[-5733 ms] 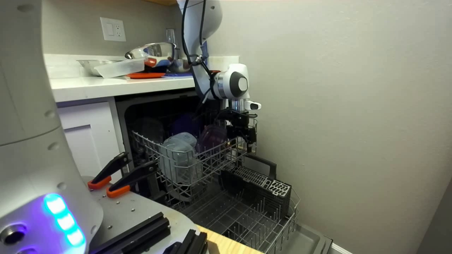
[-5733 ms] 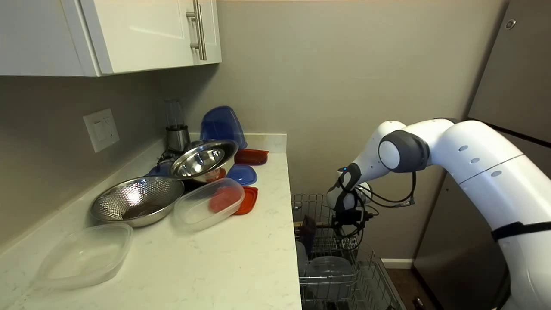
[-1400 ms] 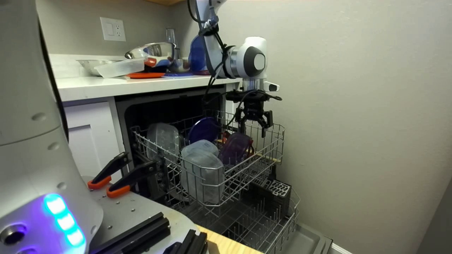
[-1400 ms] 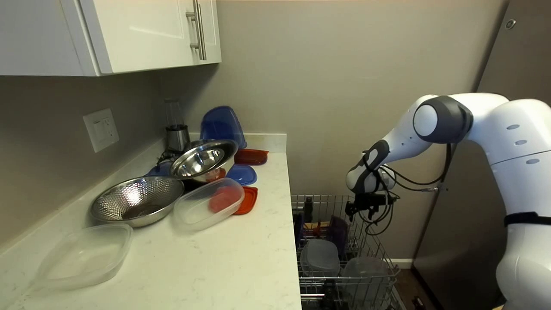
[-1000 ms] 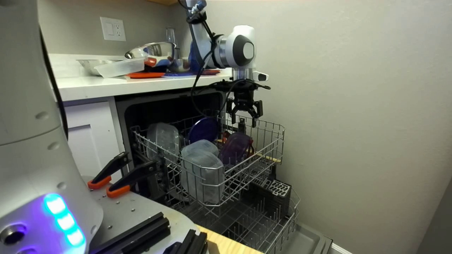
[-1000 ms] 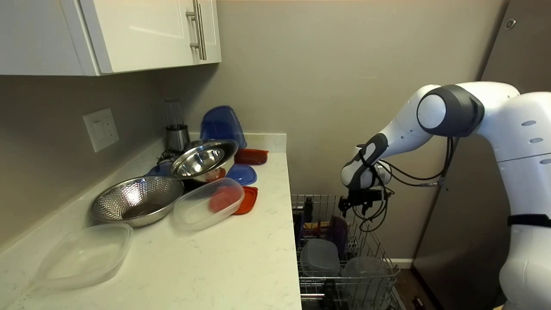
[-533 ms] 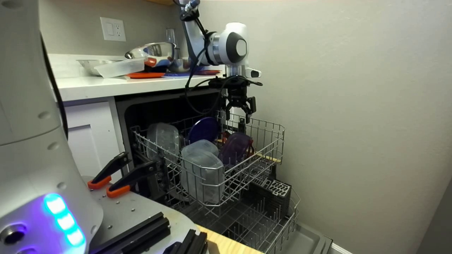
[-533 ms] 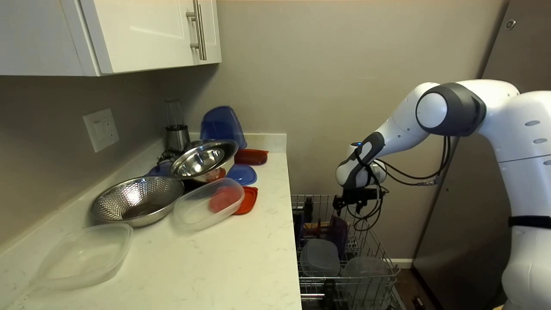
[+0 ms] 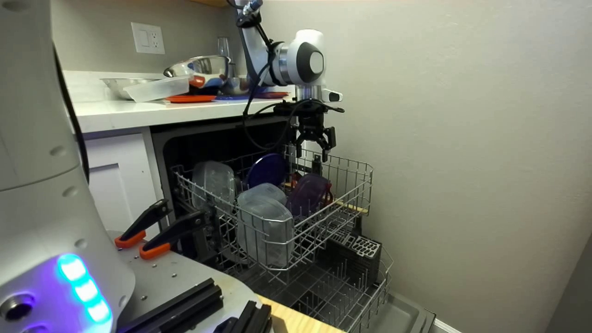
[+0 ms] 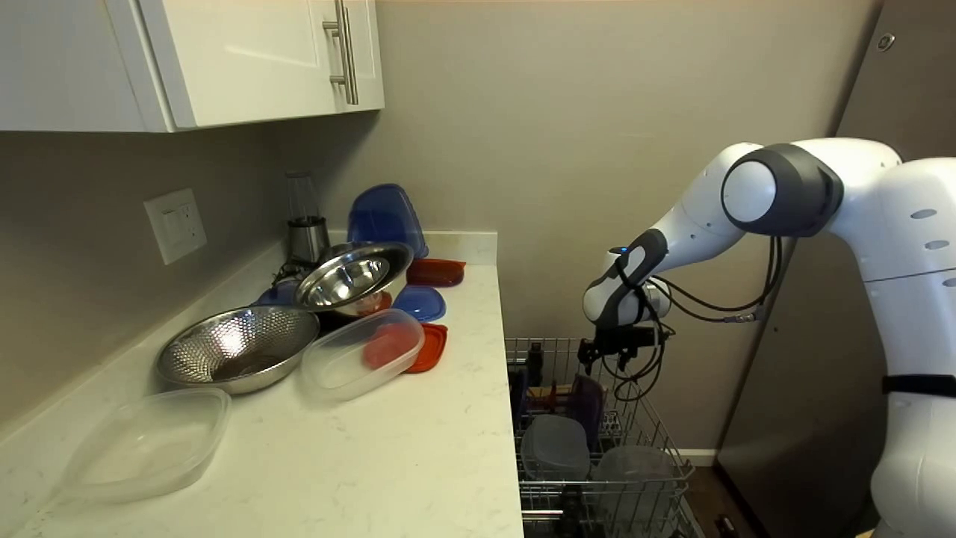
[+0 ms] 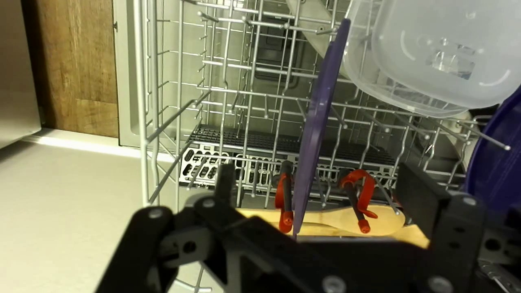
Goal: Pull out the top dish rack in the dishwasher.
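Observation:
The top dish rack (image 9: 333, 211) is grey wire and stands pulled out of the dishwasher (image 9: 159, 157). Its front part also shows in an exterior view (image 10: 612, 483), partly hidden by the counter, and its wires fill the wrist view (image 11: 141, 93). It holds clear containers (image 9: 264, 231), a purple lid-like piece (image 9: 309, 194) and a blue round piece (image 9: 267, 170). My gripper (image 9: 311, 156) is open and empty above the rack's far part, apart from it. In the wrist view the fingers (image 11: 321, 183) stand wide apart, with the purple piece and wooden utensils (image 11: 366, 219) below and beyond them.
The lower rack (image 9: 323, 291) is also out, with a black cutlery basket (image 9: 356, 259). The counter (image 10: 418, 448) beside the dishwasher carries bowls (image 10: 239, 347) and plastic containers (image 10: 362, 355). A wall (image 9: 462, 138) stands close behind the racks. Cables (image 10: 638, 373) hang from the wrist.
Since the oldest frames the top rack has slid farther out. My gripper was low at its rim; it has risen off it and moved back above it. Nothing moved over the last half second.

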Controlling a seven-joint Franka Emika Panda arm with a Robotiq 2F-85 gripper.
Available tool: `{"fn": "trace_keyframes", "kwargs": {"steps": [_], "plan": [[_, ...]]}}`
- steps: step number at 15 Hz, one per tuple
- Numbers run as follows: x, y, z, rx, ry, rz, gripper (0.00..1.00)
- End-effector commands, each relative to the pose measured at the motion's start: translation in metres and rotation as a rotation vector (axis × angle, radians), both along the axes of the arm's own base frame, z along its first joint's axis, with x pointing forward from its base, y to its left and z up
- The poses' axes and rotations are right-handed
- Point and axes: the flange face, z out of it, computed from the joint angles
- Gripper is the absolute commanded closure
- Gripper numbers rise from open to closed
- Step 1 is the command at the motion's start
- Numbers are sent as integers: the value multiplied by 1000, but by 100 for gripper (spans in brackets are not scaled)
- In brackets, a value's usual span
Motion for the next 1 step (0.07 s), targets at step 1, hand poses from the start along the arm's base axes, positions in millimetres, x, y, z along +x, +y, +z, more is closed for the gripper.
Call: {"fn": "trace_keyframes", "kwargs": {"steps": [1], "plan": [[0,0,0,0,1,0,0]]}}
